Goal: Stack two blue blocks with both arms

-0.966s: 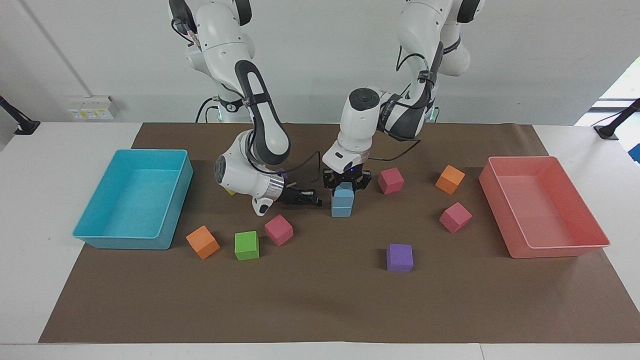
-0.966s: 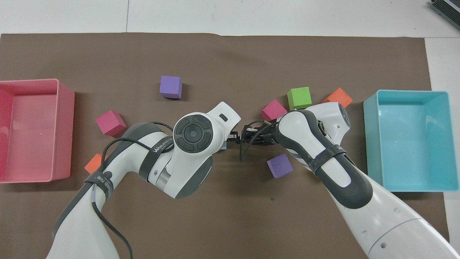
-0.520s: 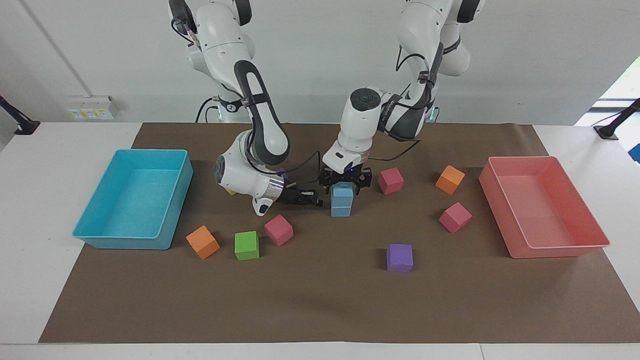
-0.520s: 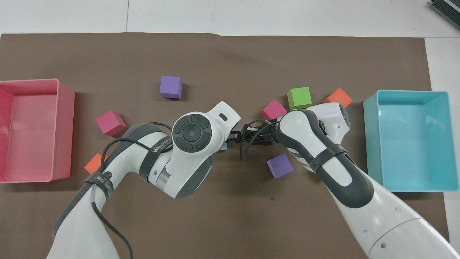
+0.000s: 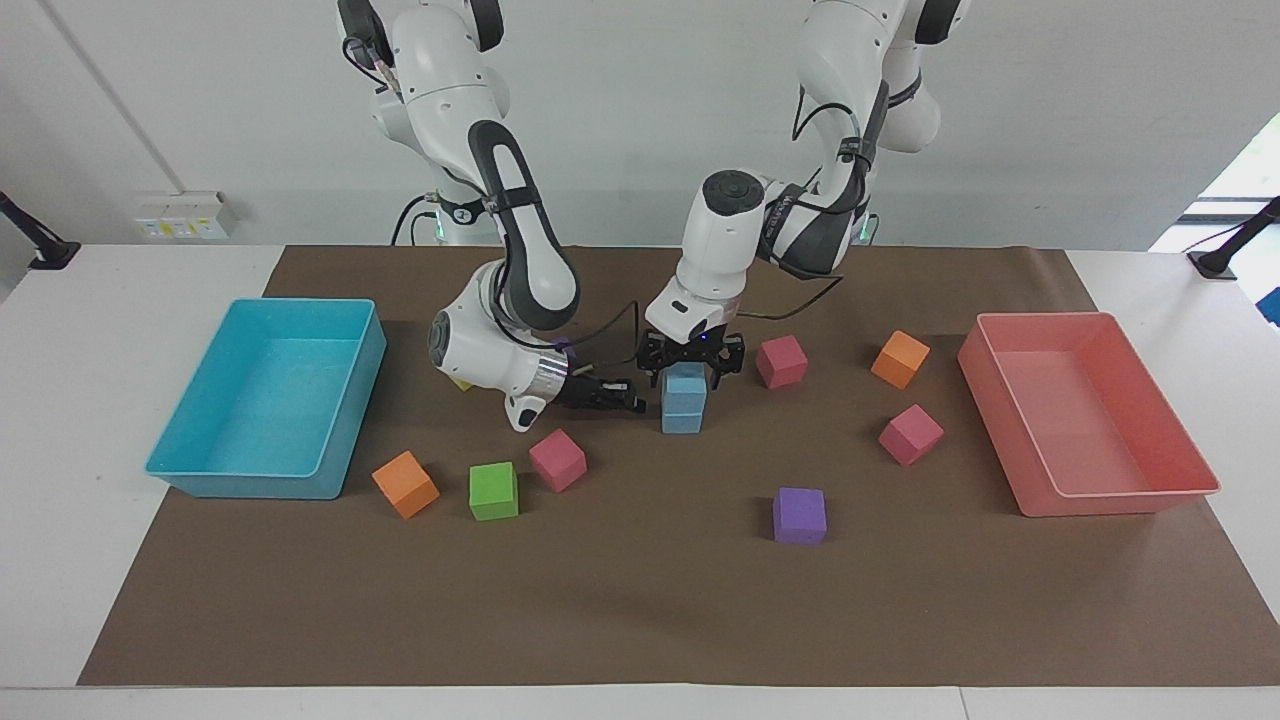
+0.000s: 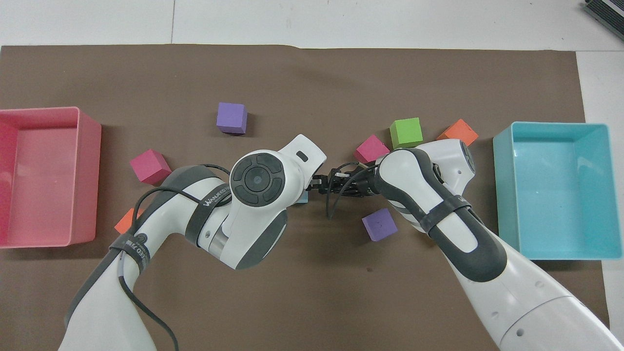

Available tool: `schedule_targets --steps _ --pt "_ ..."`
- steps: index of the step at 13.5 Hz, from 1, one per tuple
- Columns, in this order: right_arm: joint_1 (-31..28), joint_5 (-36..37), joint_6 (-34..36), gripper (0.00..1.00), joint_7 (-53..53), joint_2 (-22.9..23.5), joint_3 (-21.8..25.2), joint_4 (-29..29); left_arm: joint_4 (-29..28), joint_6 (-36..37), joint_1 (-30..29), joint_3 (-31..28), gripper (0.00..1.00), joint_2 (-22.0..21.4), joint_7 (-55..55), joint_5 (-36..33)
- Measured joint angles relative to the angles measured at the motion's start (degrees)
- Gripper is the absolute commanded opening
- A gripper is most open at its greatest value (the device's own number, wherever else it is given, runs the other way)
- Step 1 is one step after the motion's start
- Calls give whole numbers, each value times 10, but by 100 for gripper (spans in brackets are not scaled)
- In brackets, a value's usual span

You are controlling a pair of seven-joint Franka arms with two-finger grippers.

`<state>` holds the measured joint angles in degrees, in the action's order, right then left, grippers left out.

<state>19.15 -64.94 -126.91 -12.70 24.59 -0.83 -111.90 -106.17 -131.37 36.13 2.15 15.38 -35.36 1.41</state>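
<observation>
while one of the two blue blocks [image 5: 685, 400] is stacked on the other, the top is straddled by the spread-fingered left gripper [image 5: 692, 366]; the right gripper [image 5: 630, 398] is held beside, its finger state unreadable.

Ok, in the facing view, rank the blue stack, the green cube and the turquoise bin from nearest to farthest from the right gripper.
1. Blue stack, right beside the right gripper, under the left gripper.
2. Green cube, farther from the robots, toward the right arm's end.
3. Turquoise bin, at the right arm's end of the table.
</observation>
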Motion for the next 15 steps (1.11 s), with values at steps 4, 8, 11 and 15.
schedule_targets --steps 4,8,11,15 --pt "0 0 0 0 0 0 0 0 0 38 -18 -2 100 -33 5 0" --pt "0 0 0 0 -1 0 0 1 1 109 -56 -3 100 -85 61 0" --pt "0 0 0 0 -11 -2 0 2 2 170 -111 -6 100 -133 142 0" --pt "0 12 0 0 -17 -10 1 6 17 274 -201 -9 100 -182 288 0"
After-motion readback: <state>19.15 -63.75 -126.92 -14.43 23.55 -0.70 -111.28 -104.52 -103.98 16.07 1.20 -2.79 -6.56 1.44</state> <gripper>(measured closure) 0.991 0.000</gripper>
